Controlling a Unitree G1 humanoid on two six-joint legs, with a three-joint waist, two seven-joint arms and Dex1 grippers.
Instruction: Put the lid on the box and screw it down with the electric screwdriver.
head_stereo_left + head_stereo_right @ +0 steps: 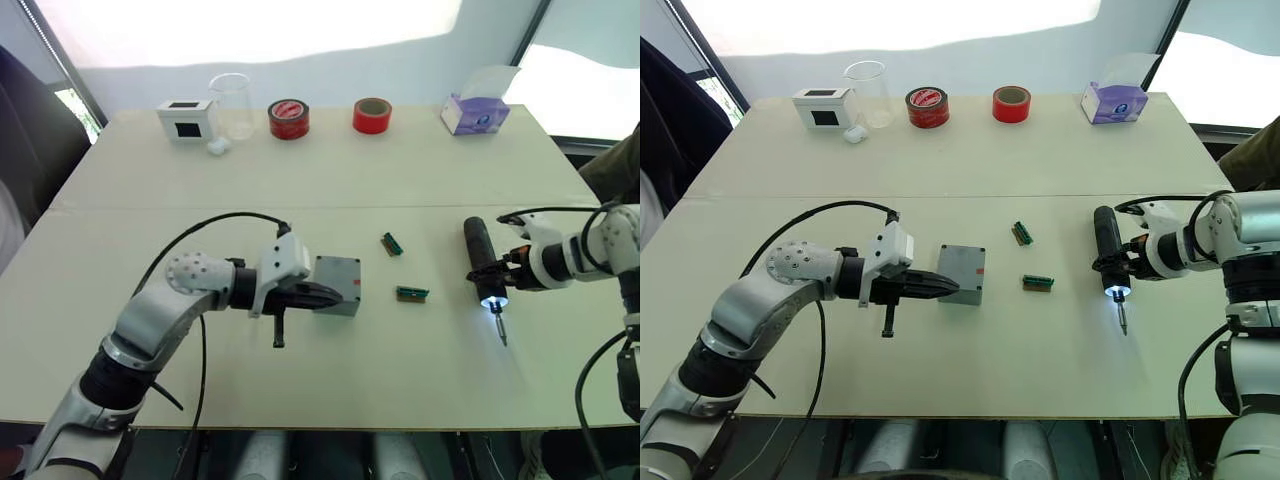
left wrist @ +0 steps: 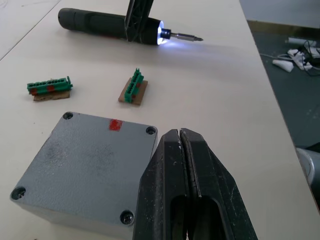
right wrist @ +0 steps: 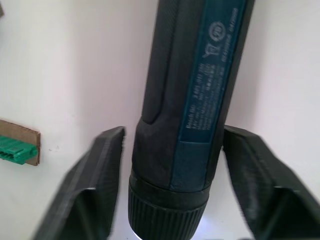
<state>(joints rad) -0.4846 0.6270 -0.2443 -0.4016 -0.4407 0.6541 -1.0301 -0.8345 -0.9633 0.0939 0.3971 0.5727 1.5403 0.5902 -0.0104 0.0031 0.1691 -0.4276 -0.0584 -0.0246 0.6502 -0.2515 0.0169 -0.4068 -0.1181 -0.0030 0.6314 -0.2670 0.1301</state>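
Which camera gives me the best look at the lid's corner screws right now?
The left wrist view: the lid lies close up on the box, four corner screws distinct. Both eye views show it small and far, partly behind the shut left gripper.

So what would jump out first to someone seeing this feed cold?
Probably the electric screwdriver lying at the table's right, its tip light glowing, with the right gripper's open fingers straddling it. Next, the grey box with its lid on near the middle, the shut left gripper right beside it.
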